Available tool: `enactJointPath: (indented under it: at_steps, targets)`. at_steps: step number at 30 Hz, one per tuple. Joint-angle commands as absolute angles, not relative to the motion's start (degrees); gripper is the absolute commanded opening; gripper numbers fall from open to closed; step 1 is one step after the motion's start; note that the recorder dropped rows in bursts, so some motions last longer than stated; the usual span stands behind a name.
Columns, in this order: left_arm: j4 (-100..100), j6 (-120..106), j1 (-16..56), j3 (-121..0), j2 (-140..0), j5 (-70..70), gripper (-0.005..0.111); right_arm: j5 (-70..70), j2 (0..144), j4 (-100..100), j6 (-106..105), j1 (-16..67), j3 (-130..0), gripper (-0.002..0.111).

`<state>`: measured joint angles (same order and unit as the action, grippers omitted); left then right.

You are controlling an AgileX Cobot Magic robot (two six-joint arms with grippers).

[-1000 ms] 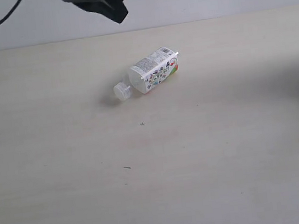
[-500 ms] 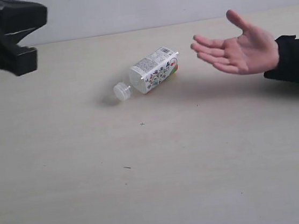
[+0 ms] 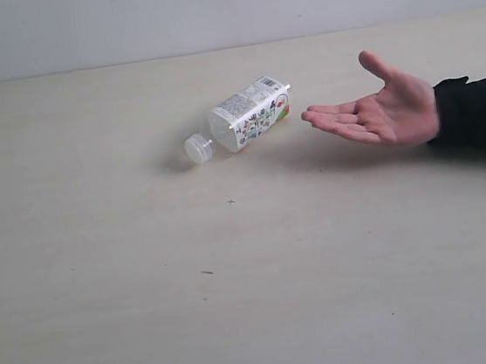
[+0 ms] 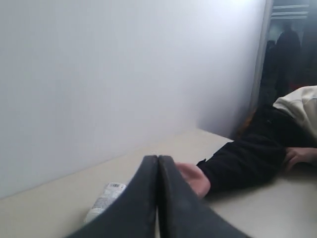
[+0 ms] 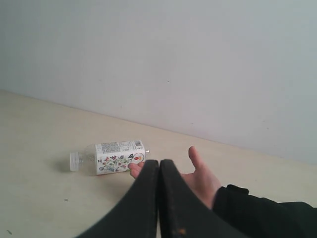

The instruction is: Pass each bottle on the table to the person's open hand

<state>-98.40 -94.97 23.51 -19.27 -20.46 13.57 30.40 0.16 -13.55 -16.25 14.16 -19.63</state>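
Observation:
One squarish bottle with a white printed label [image 3: 245, 120] lies on its side on the pale table [image 3: 237, 279], its clear cap pointing left; it also shows in the right wrist view [image 5: 110, 157] and partly in the left wrist view [image 4: 104, 201]. The person's open hand [image 3: 376, 112] hovers palm up just right of the bottle, black sleeve behind it [image 5: 203, 179] [image 4: 190, 178]. Neither arm appears in the exterior view. My left gripper [image 4: 158, 159] is shut and empty. My right gripper [image 5: 159, 163] is shut and empty too. The other bottles are out of view.
A pale wall [image 3: 223, 8] runs along the table's far edge. The person's black-sleeved arm [image 3: 476, 111] reaches in from the right. A few tiny dark specks [image 3: 207, 272] mark the tabletop.
The black arm that was at the upper left of the exterior view has left the frame. The hand came in from the right, then dropped lower with its palm flatter.

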Motion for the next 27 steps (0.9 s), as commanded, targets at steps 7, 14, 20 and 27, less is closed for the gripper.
enactJointPath:
  at_steps: [7, 14, 20, 27]
  targets:
    - [-99.9, -94.1, 23.2, -11.0, -6.2, 4.6, 0.0, 30.0, 0.0, -13.4, -16.3, 14.0, -19.4, 0.0]
    - [-99.9, -93.8, 23.2, -6.8, -5.4, 4.0, 0.0, 30.0, 0.0, -13.4, -16.3, 14.0, -19.4, 0.0]
    - [-99.9, -93.8, 23.2, -5.2, -5.4, -1.0, 0.0, 30.0, 0.0, -13.4, -16.3, 14.0, -19.4, 0.0]
    - [-70.7, -61.1, 23.2, -3.9, -5.4, 0.0, 0.0, 30.0, 0.0, -13.4, -16.3, 14.0, -19.4, 0.0]
